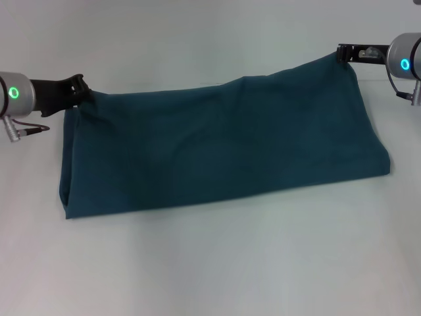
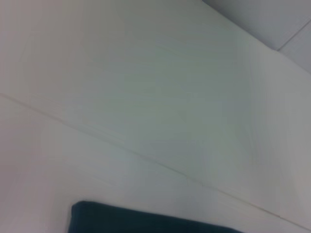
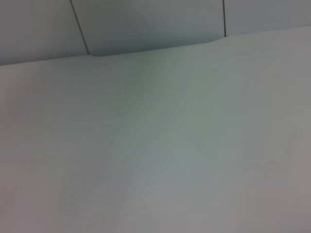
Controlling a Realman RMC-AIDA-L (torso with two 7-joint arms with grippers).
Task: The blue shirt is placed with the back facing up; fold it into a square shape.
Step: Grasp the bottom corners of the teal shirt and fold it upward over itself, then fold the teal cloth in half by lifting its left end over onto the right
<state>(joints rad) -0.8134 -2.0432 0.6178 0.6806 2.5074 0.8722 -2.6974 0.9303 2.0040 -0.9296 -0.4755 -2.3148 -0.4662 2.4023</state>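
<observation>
Head view: bright, even, diffuse light from overhead, no glare; the white table [image 1: 210,263] reads flat w/ a faint greenish tint, and the blue shirt [image 1: 217,148] throws only a thin soft shadow along its 6 o'clock edge, folds barely modelled. Both wrist views are soft and out of focus, esp. the cloth edge at 6–7 o'clock in the left one. Right wrist view dims toward 12 o'clock, w/ a gentle bright-to-grey falloff across the surface.
</observation>
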